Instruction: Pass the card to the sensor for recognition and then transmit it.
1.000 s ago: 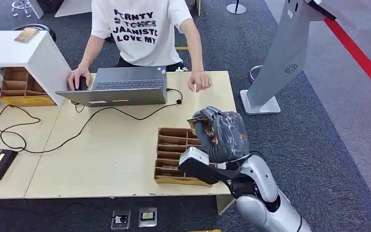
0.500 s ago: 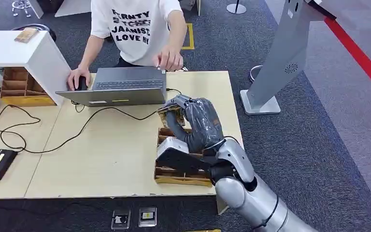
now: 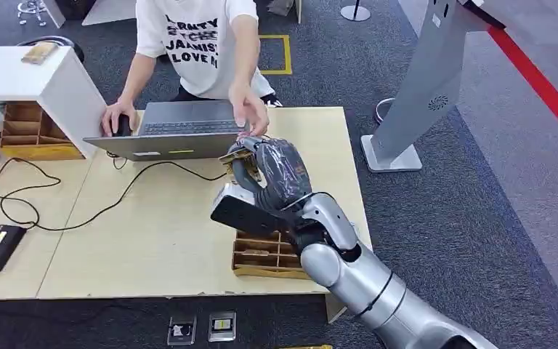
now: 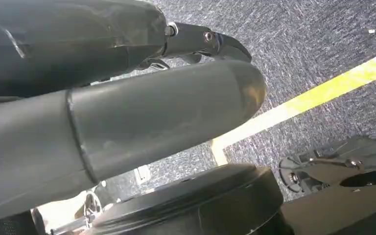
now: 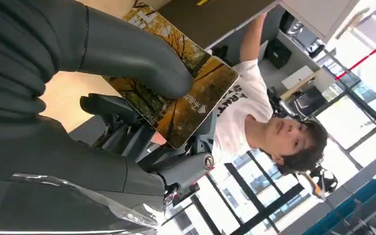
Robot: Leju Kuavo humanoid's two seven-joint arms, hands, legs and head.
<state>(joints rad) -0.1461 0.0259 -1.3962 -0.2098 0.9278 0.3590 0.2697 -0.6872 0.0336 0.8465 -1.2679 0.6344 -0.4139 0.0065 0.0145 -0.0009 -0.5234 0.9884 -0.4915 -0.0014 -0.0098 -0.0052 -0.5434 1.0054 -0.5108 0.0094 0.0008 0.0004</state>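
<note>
Silver right arm comes up from near right, its right hand [image 3: 272, 174] raised over the table [image 3: 160, 233], gripping the card [image 5: 176, 100] between thick thumb and dark fingers; card shows an autumn-tree print, and in the head view it pokes out at the hand's far-left tip. Just below the forearm sits a cardboard divider tray [image 3: 261, 254] on the table's near right part. Left hand [image 4: 117, 112] hangs over carpet, open and empty. Farther, a person's hand [image 3: 251, 116] reaches to just beside the card, near a laptop [image 3: 182, 131]. Step judged: handover to the person. Next move calls for holding steady, then loosening once the person pinches the card.
</note>
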